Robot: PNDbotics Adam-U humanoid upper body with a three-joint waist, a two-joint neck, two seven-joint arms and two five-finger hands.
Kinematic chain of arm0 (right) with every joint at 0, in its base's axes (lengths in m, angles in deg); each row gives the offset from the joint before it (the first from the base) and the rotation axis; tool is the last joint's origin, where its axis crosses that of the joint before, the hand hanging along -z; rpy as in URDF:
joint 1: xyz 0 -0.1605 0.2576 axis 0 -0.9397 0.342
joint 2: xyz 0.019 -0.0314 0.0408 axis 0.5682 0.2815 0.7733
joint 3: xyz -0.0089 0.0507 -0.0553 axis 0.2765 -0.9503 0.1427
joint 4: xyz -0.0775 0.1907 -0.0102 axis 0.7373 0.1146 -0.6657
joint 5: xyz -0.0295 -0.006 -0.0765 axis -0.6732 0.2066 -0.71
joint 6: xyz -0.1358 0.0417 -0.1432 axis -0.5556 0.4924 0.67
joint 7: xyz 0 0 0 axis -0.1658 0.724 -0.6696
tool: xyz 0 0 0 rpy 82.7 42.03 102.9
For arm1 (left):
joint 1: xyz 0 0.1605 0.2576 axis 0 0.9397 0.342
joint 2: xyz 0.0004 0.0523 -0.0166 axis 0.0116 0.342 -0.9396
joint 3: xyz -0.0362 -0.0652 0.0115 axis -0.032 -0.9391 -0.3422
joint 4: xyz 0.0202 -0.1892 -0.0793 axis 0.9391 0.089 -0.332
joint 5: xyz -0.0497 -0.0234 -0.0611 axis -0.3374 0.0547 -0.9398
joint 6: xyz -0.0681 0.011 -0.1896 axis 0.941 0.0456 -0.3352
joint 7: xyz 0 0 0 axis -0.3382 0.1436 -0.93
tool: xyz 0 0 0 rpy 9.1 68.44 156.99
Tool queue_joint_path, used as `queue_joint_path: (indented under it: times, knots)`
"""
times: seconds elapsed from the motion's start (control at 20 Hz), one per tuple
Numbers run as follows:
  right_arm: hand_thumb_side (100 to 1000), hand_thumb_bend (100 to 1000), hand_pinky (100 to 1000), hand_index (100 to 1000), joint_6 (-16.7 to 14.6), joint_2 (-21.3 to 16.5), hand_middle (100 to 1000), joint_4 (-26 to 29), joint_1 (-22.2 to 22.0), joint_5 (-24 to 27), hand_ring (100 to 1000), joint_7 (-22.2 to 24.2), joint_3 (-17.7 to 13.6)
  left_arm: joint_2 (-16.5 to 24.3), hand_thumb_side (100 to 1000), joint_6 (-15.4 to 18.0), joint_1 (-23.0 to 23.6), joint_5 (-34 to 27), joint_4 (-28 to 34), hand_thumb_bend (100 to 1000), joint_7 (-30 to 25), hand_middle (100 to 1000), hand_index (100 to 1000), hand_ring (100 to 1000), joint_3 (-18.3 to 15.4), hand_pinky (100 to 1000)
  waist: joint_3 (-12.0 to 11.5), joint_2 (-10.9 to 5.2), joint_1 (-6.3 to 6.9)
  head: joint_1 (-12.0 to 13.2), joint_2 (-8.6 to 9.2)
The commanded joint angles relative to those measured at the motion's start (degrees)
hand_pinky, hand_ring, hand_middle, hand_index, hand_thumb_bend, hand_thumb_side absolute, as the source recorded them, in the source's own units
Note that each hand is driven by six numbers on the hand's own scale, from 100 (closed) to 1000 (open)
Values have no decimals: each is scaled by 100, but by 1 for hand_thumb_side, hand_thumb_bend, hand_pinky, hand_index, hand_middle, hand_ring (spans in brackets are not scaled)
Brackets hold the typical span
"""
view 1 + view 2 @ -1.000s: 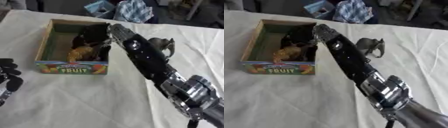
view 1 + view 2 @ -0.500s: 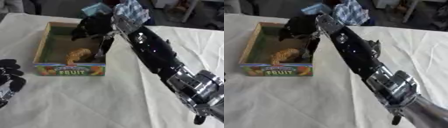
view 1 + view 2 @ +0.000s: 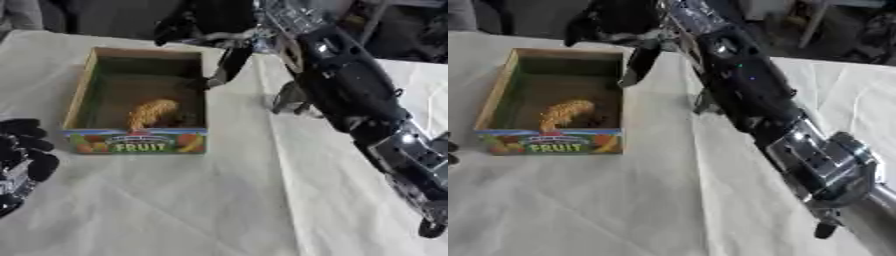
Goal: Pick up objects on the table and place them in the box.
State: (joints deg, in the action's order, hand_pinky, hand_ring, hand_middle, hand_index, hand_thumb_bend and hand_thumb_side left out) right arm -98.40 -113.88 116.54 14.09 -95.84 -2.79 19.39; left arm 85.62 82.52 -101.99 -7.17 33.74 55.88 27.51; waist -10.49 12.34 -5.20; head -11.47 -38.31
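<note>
Left eye view: the box (image 3: 136,141), a cardboard tray with a "FRUIT" label on its near wall, stands on the table (image 3: 192,210) at left of centre. Inside it lies an orange-yellow object (image 3: 150,112), with a darker shape just beside it that cannot be identified.

The right hand (image 3: 206,20) is now raised above and beyond the far right corner of the box. One second ago it reached down into the box, to the right of the orange-yellow object; half a second ago it was already lifting toward the far wall. Its fingers (image 3: 229,62) are spread open, pointing left, and hold nothing, so the release appears complete.

A grey object (image 3: 289,97) remains on the table to the right of the box, partly hidden behind the right forearm. It has not shifted across the three moments.

The left hand (image 3: 22,155) rests idle at the lower left edge, fingers relaxed and empty, unchanged in position.

Assessment: one placement cycle looks finished. The grey object is the visible item not yet boxed and is the likely next target for the right hand.
</note>
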Motion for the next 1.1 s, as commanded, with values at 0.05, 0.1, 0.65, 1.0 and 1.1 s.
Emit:
queue_joint_path:
  times: [0.05, 0.1, 0.65, 1.0, 1.1]
  knots:
    - [520, 328, 830, 944, -100, -410, 878, 66, 30, 607, 831, 686, -322, 121, 410, 14, -26, 10, 75, 767, 29, 577, 715, 578, -65, 529, 34, -90, 54, 30, -3]
    - [528, 304, 828, 944, -100, -469, 876, 21, -4, 731, 830, 855, -399, 122, 410, 15, -23, 14, 75, 768, 31, 577, 715, 578, -69, 529, 47, -83, 61, 34, 0]
    - [633, 229, 825, 941, -100, -821, 875, -774, -322, 755, 832, 1703, -1017, 94, 411, 19, -16, 28, 85, 767, 42, 577, 716, 579, -96, 529, 136, -22, 126, 62, 35]
    - [691, 254, 825, 942, -100, -854, 881, -1037, -502, 143, 837, 1477, -1041, 83, 411, 22, -21, 35, 85, 767, 50, 577, 716, 579, -106, 529, 202, 0, 153, 72, 46]
    - [706, 266, 826, 942, -100, -863, 882, -1110, -546, -65, 839, 1359, -1056, 80, 411, 23, -27, 35, 87, 768, 51, 577, 716, 579, -108, 529, 209, 4, 155, 74, 54]
